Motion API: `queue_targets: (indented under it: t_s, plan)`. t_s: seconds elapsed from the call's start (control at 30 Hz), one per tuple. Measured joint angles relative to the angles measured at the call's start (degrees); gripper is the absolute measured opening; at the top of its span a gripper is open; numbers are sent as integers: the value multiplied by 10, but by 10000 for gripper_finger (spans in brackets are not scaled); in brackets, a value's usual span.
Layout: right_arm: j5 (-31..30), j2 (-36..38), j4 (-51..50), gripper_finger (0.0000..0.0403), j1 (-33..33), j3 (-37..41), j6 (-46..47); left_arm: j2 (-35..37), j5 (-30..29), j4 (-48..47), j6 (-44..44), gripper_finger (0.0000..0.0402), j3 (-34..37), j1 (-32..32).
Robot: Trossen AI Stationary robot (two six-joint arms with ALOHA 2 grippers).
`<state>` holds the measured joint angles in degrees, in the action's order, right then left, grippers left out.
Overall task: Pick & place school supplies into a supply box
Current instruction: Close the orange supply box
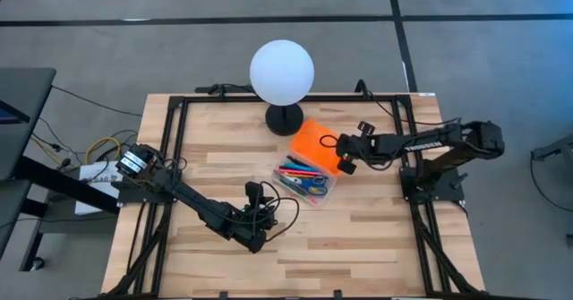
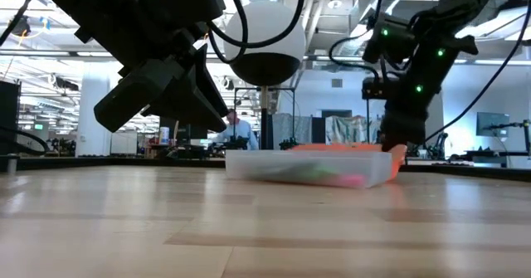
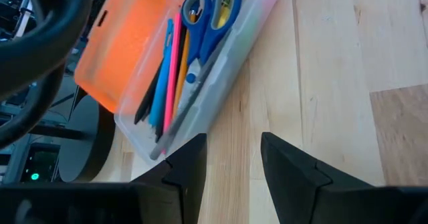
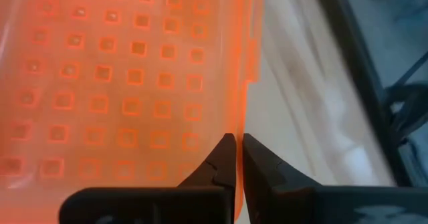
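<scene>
At table centre, right hand (image 4: 234, 158) pinching orange lid (image 1: 317, 143) edge, left hand (image 3: 233, 158) released just beside supply box (image 1: 304, 188).

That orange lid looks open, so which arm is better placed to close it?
Probably the right: its gripper is already pinched on the orange lid's edge, while the left gripper waits open, just beside the box.
</scene>
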<state>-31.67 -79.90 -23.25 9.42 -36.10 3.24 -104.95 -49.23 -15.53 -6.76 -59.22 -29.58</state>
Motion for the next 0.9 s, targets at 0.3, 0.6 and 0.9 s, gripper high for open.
queue_targets:
  t_s: [0.3,0.6,0.9]
  plan:
    - [-49,0,-36,1,-71,-63,-24,0,0,0,0,137,0,0]
    - [-92,0,-66,1,-146,-107,-24,0,0,0,0,137,0,0]
    - [-105,0,-65,0,-198,-115,-29,0,4,0,-27,137,0,7]
